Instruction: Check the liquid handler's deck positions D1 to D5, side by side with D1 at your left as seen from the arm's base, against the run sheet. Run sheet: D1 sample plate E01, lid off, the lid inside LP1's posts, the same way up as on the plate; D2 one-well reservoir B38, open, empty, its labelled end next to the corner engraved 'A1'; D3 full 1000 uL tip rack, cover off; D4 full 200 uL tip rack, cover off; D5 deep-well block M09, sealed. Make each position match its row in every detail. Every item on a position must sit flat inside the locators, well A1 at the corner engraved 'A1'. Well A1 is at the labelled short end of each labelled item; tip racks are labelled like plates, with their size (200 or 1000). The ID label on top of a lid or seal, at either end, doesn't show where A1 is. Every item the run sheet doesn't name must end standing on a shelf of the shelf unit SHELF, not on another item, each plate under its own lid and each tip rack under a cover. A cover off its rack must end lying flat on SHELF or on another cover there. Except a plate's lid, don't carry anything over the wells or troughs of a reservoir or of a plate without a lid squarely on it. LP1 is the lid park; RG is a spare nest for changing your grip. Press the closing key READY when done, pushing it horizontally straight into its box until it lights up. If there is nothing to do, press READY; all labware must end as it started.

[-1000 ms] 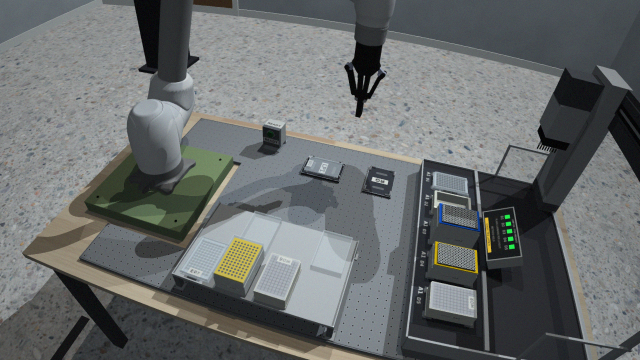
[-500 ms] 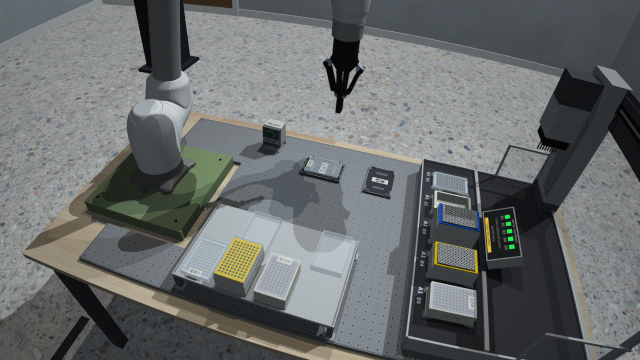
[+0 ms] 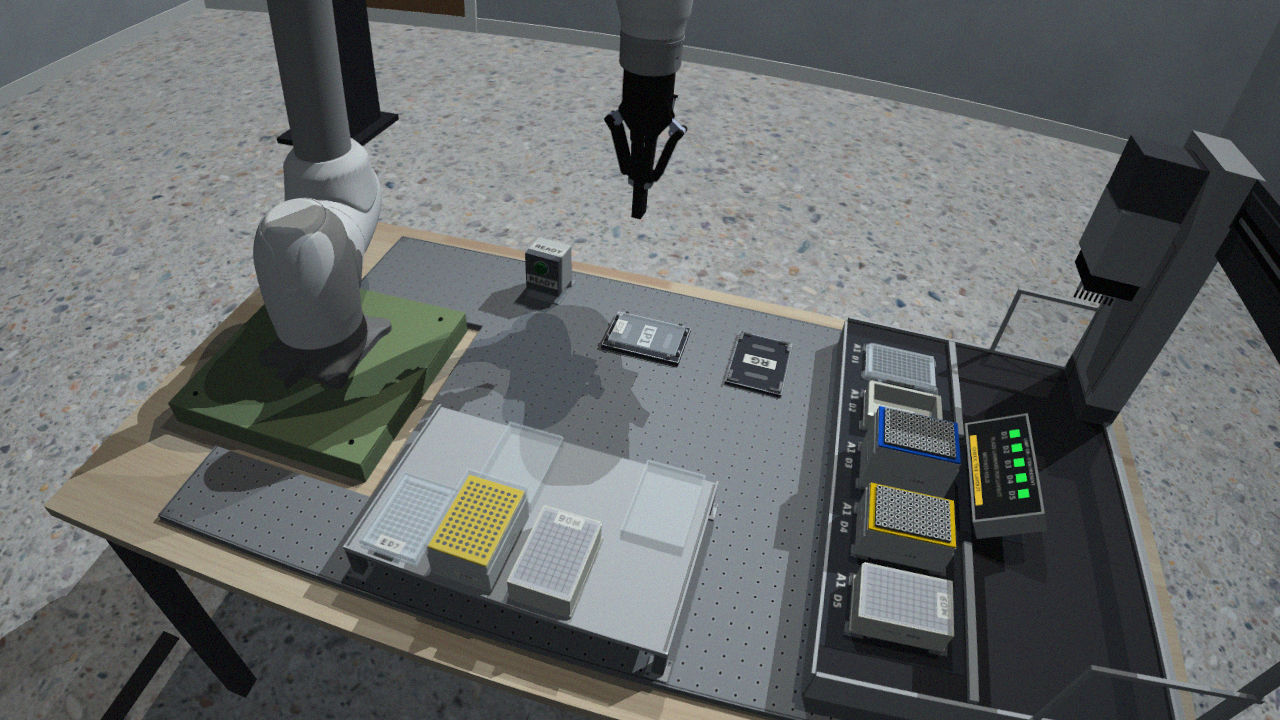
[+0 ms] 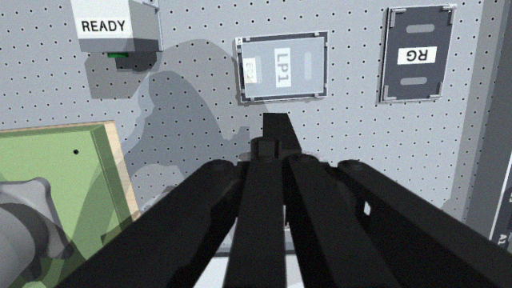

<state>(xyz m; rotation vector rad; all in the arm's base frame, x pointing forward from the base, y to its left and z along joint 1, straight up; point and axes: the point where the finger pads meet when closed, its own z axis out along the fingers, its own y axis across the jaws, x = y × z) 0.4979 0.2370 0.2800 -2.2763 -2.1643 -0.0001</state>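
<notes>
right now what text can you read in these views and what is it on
"READY": top and front of the small grey key box
"LP1": grey lid park nest, read through the clear lid lying in it
"RG": dark spare nest plate
"A1" with "D1" to "D5": white engravings along the black deck rail
Too small or blurred: the clear lid's label, the shelf items' labels, the D5 block's label, the status panel print

Black gripper [image 3: 639, 207]; green base plate [image 3: 407, 407]; grey dotted surface [image 3: 716, 447]; yellow rack [image 3: 476, 521] on shelf; blue-rimmed rack [image 3: 917, 435], green lamps [image 3: 1015, 462].
</notes>
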